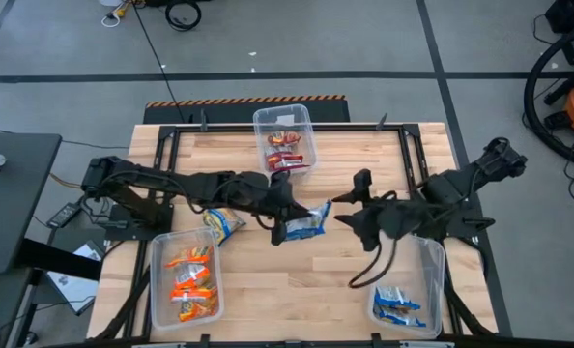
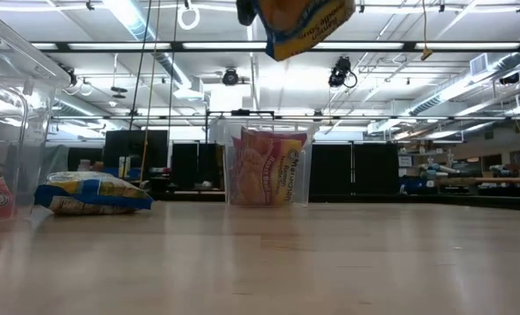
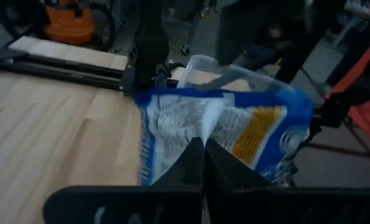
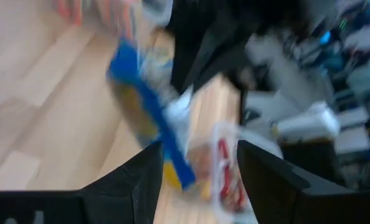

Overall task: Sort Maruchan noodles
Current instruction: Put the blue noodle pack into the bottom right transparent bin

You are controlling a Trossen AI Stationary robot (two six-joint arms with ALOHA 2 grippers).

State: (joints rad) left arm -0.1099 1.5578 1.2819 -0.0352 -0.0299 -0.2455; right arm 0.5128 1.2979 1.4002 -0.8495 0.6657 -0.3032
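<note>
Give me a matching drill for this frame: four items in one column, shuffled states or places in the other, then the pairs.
Items:
1. left gripper
2. right gripper
3. blue packet on the table
4. orange packets

States or places:
A. open, holding nothing
B. inside the bin on the left arm's side
C. shut on a blue packet, lifted off the table
D. lying loose on the wood by the left arm

Pairs: 1-C, 2-A, 3-D, 4-B

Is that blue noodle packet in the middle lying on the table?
No, the blue packet hangs in the air, pinched between the left gripper's shut fingers.
</note>
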